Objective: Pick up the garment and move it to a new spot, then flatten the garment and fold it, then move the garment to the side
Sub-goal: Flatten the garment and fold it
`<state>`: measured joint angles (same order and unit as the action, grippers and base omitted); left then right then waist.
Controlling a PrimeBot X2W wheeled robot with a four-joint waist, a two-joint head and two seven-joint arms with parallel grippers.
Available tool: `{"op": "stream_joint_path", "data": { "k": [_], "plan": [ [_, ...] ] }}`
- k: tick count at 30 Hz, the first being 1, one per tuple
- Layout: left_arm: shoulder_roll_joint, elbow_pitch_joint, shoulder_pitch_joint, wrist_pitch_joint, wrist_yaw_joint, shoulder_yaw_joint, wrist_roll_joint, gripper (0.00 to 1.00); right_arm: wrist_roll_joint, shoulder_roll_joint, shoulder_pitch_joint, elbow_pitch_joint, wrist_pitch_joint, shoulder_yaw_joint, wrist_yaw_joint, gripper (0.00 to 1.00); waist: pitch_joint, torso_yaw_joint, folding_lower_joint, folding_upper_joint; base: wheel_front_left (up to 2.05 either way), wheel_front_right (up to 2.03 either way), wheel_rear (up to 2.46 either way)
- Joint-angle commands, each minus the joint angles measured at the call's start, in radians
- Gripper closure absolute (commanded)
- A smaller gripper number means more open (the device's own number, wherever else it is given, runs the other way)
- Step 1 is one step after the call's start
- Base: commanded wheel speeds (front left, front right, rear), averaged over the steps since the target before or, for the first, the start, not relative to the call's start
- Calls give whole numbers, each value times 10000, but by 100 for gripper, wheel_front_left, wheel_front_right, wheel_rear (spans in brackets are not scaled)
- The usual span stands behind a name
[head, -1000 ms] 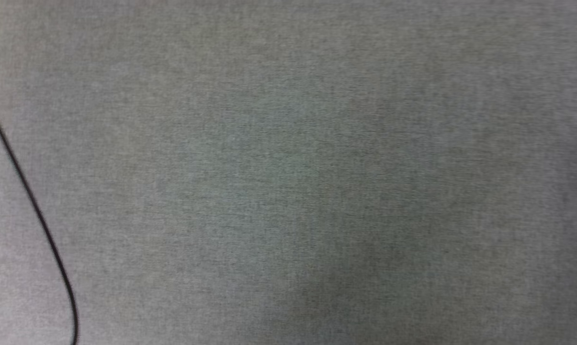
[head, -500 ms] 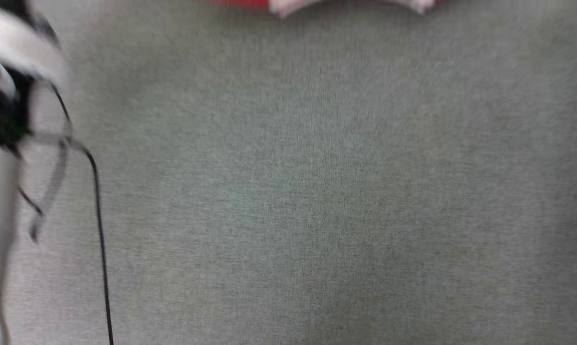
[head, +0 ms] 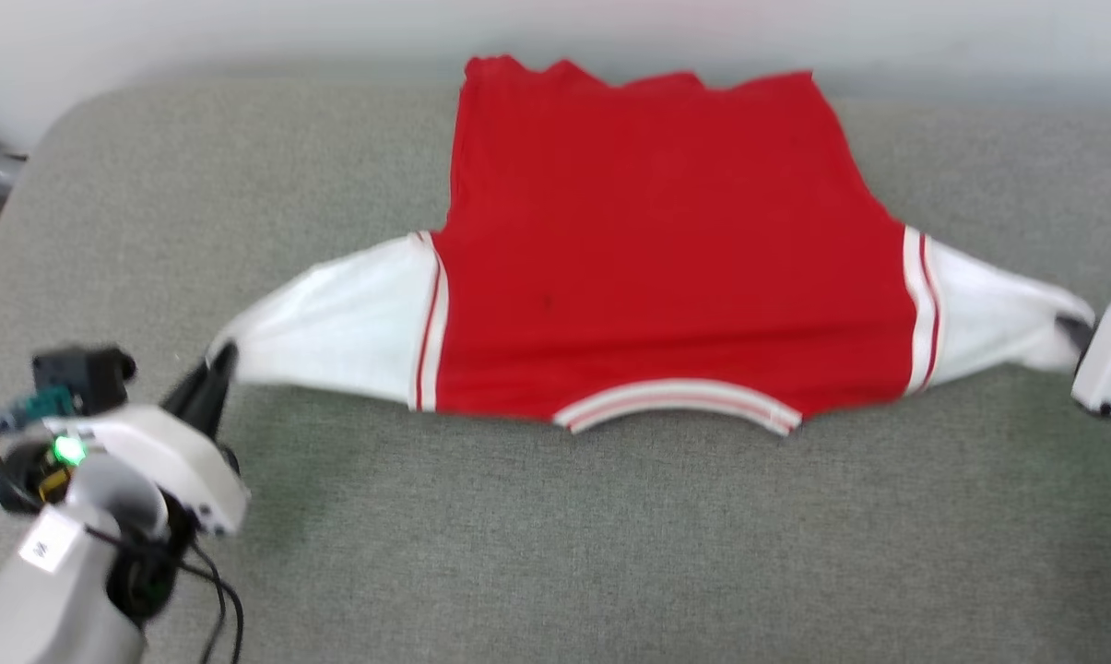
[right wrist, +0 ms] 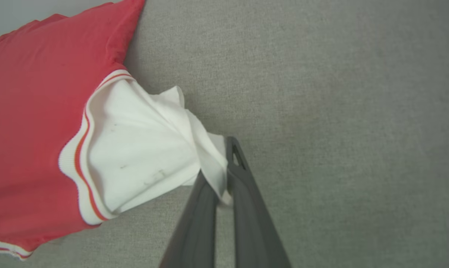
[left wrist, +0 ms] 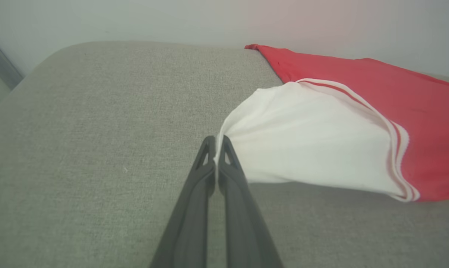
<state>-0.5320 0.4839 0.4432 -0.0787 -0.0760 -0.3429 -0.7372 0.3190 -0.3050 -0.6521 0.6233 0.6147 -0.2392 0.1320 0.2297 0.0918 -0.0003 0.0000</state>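
Garment (head: pixel 656 249): spread flat on the grey worktop (head: pixel 555 553), plain red side up, collar nearest the robot;
Left end effector (left wrist: pixel 216 144): clamped on left sleeve (head: pixel 334 323) tip;
Right end effector (right wrist: pixel 222 167): clamped on right sleeve (head: pixel 988 314) tip

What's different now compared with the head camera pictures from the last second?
The head camera has swung up, from bare grey upholstery to the red jersey spread on the grey cushion. The left gripper pinches one white sleeve tip, the right gripper the other. Whether the jersey itself moved cannot be told; the cushion looks the same.
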Motion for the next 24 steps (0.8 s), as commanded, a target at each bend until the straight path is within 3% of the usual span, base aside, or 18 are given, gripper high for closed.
{"op": "stream_joint_path", "data": {
  "k": [1,11,24],
  "plan": [
    [-131,-130,-596,146,191,38,-146,100,137,-107,547,4,148,-195,-25,100,-529,-47,3,0,0,0,0],
    [-544,-1822,-3198,855,985,-94,-458,100,1136,270,2796,-666,1281,-672,-23,100,-1563,-225,3,0,0,0,0],
    [-1390,-4915,-5791,2611,2147,-293,-957,100,1357,13,5555,-3753,3893,-386,-22,100,-1829,-431,3,0,0,0,0]
  ]
}}
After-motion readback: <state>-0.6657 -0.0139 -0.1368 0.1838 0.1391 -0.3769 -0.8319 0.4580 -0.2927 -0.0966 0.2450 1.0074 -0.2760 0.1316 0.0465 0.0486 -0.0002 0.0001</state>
